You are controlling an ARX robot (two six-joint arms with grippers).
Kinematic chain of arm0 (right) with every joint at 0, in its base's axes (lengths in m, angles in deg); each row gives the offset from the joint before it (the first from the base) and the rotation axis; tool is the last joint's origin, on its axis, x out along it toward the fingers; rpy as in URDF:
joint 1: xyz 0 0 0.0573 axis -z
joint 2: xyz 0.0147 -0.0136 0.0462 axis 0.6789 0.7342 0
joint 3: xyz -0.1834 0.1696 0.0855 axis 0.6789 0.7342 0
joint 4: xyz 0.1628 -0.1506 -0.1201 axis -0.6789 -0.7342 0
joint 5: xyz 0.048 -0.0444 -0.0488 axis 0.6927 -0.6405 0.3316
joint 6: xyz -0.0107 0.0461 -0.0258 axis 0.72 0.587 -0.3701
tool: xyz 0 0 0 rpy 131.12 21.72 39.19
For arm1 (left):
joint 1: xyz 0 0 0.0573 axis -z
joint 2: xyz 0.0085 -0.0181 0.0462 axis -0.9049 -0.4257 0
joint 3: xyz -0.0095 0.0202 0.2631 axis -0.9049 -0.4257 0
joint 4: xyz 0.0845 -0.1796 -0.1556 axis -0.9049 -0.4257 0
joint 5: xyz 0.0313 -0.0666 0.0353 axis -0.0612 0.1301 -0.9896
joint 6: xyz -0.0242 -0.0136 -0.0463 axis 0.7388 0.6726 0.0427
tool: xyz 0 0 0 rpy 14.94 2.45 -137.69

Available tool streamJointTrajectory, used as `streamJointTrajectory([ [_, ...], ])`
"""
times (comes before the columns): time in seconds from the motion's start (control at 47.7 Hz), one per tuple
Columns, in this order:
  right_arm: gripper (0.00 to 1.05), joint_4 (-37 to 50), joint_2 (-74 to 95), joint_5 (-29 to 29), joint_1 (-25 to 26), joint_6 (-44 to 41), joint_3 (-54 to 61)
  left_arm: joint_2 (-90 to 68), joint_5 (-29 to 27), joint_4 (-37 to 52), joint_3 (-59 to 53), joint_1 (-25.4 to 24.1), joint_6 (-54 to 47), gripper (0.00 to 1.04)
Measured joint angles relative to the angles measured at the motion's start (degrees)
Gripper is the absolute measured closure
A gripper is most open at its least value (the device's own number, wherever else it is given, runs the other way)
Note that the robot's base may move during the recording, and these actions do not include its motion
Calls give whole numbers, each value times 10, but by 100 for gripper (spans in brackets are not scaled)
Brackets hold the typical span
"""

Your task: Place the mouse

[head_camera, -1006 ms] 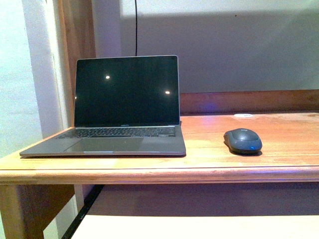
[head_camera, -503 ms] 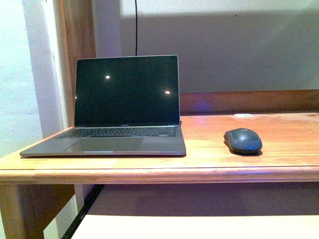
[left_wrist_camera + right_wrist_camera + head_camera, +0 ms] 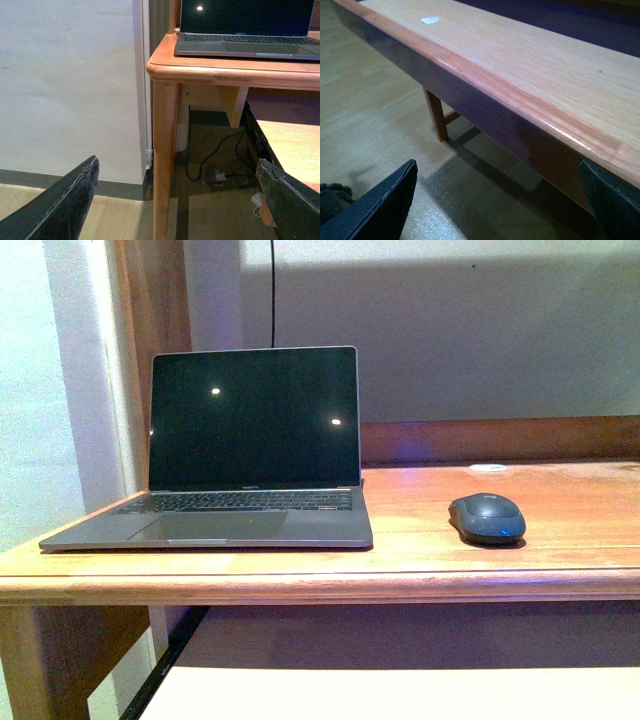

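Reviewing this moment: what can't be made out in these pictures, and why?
Front view: neither arm shows, so their distance from the small dark grey domed plastic mouse is unknown.
Wrist views: mouse out of frame; left gripper and right gripper open, empty.
Left wrist view: grey open laptop cut by top and right edges.
Front view: small white disc too small to identify.

Bare desk [image 3: 410, 525] lies between laptop [image 3: 253, 420] and mouse [image 3: 487, 518] — open from above; a back rail [image 3: 520, 440] bounds the far edge.
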Motion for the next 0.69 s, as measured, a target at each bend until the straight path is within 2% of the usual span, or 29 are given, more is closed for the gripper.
streamJointTrajectory([
  [0.335, 7, 215, -42, -40, -90, 177, 59, 0, 0, 0, 0, 0, 0, 8],
  [0.398, 7, 295, -44, -61, -117, 238, 77, 0, 0, 0, 0, 0, 0, 8],
  [0.608, 7, 469, -31, -120, -180, 371, 107, 0, 0, 0, 0, 0, 0, 8],
  [0.691, 7, 588, 2, -175, -227, 453, 114, 0, 0, 0, 0, 0, 0, 8],
])
